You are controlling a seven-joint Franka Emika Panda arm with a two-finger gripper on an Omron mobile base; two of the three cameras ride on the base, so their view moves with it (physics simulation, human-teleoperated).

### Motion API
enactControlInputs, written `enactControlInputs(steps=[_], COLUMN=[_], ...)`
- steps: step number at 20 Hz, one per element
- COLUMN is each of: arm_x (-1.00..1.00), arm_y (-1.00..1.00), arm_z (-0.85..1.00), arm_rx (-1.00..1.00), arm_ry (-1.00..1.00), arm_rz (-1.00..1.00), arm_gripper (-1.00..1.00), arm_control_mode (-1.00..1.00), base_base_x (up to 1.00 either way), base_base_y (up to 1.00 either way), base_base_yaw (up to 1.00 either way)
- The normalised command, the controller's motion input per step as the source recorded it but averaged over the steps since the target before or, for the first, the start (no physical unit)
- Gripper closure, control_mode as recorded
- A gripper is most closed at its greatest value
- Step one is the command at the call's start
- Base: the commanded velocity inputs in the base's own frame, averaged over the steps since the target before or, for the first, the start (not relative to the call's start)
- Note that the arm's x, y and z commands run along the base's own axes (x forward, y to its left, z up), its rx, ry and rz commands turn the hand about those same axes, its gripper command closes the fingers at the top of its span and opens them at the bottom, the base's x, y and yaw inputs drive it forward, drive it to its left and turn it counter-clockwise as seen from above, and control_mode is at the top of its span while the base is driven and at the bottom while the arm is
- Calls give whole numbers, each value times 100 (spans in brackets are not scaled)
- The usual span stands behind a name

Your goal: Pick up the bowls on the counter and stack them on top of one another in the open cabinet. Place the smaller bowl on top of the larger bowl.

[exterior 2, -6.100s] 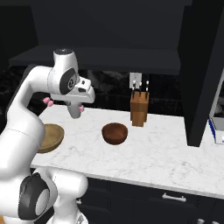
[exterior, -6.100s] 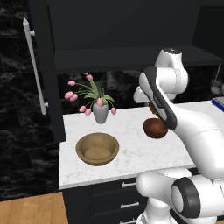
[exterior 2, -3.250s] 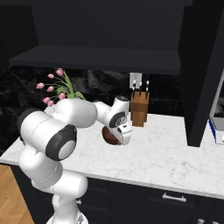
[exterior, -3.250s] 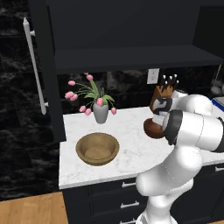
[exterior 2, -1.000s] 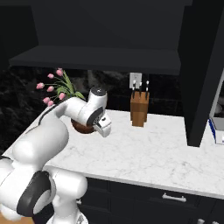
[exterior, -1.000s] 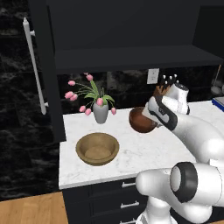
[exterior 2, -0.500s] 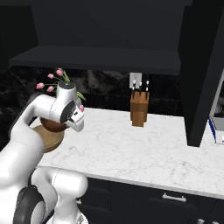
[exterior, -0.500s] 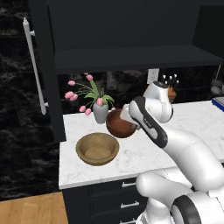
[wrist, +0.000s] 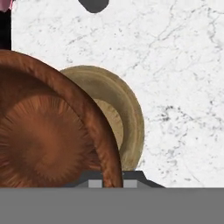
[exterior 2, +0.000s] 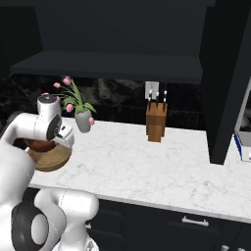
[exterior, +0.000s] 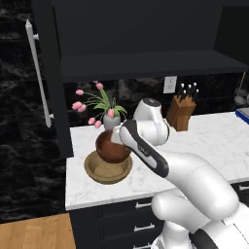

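The smaller bowl [exterior: 112, 147], dark reddish-brown and glossy, hangs just above the larger tan bowl [exterior: 108, 170], which rests on the counter [exterior: 209, 141] at its left end. My gripper [exterior: 120, 140] is shut on the small bowl's right rim. In the hand view the small bowl [wrist: 43, 144] is at the left, its rim running down between my fingertips [wrist: 113, 181], and the tan bowl [wrist: 129, 118] lies below and partly behind it. From the right base view the dark bowl [exterior 2: 39, 144] sits low over the tan bowl [exterior 2: 49, 160]. The open cabinet's shelf [exterior: 146, 65] is overhead.
A grey vase of pink tulips [exterior: 111, 121] stands just behind the bowls. A wooden knife block [exterior: 179, 113] sits at the back wall to the right. The cabinet door [exterior: 48, 73] with its white bar handle [exterior: 38, 73] stands open at the left.
The arm has swung left with the dark bowl, from beside the knife block to just over the tan bowl, and lowered it. The tan bowl has stayed put.
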Motion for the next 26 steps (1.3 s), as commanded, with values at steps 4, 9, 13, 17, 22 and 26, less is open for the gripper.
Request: enactControlInputs(steps=[4, 9, 13, 17, 22, 26], arm_x=[15, 20, 30, 39, 35, 33], arm_y=[18, 10, 21, 32, 7, 0], arm_z=[-57, -53, -34, -5, -15, -27], arm_rx=[0, 0, 0, 0, -3, -4], arm_ry=[-1, 6, 7, 0, 0, 0], arm_rz=[0, 0, 0, 0, 0, 0], arm_gripper=[100, 100, 100, 100, 100, 100], arm_control_mode=[-100, -100, -100, -100, -100, -100], base_base_x=[0, 0, 0, 0, 0, 0], base_base_y=[0, 0, 0, 0, 0, 0], base_base_yaw=[0, 0, 0, 0, 0, 0])
